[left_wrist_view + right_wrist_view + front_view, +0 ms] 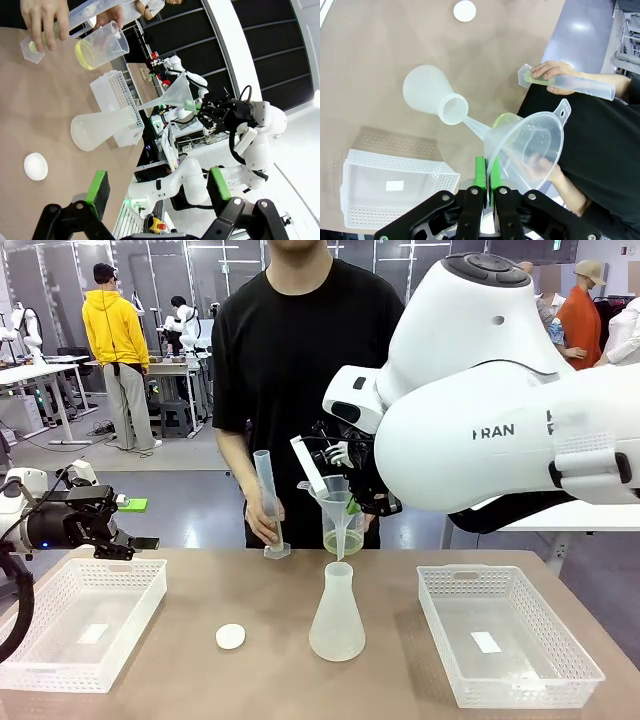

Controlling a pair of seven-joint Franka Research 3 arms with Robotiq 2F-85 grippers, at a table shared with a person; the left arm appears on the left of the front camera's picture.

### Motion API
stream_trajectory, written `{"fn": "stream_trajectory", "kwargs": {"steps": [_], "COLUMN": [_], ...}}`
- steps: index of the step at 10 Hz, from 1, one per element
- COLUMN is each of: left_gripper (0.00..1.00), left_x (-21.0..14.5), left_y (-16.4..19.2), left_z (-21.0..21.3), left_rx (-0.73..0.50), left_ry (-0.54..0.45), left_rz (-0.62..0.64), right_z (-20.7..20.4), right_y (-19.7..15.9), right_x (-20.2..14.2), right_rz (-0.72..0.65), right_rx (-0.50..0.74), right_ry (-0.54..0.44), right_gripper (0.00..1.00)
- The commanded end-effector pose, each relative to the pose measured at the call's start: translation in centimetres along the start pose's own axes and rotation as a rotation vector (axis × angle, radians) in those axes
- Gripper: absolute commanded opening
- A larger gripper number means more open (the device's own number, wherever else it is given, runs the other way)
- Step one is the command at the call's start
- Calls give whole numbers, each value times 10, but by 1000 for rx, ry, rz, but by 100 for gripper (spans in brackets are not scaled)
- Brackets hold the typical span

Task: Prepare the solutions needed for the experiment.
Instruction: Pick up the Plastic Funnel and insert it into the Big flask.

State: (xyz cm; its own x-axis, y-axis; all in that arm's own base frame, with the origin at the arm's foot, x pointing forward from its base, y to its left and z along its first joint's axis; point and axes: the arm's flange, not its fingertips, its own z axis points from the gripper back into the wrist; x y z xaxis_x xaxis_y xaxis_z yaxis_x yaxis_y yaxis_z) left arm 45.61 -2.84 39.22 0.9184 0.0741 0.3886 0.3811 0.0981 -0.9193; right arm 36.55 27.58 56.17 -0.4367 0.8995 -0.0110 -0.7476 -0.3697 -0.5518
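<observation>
Right tool (486, 172) grips funnel (530, 142) over flask (337, 615) | left tool (157, 189) open | beaker (107, 40) of solutions (86, 54) behind funnel | disc (230, 636) nearby

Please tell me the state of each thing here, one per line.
Right claw: shut on funnel rim.
Funnel: held, spout over flask's mouth.
Flask: upright, looks empty.
Beaker: upright, part-filled with yellow-green solution.
Cylinder: upright on table, gripped by person's hand.
Left claw: open, empty.
Disc: lying flat.
</observation>
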Motion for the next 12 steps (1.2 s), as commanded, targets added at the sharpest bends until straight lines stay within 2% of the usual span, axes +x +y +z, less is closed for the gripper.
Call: {"fn": "stream_trajectory", "kwargs": {"steps": [1, 7, 12], "left_gripper": [100, 100, 100], "left_x": [0, 0, 0], "left_y": [0, 0, 0], "left_z": [1, 1, 1], "left_rx": [-1, -1, -1], "left_ry": [-4, -4, -4], "left_rz": [-20, -20, -20], "right_z": [-4, -19, -43], "right_y": [5, 13, 17], "right_x": [-2, -4, -9], "right_rz": [-17, -34, -11], "right_rx": [7, 21, 34], "right_ry": [-25, -66, -60], "right_gripper": [4, 4, 4]}}
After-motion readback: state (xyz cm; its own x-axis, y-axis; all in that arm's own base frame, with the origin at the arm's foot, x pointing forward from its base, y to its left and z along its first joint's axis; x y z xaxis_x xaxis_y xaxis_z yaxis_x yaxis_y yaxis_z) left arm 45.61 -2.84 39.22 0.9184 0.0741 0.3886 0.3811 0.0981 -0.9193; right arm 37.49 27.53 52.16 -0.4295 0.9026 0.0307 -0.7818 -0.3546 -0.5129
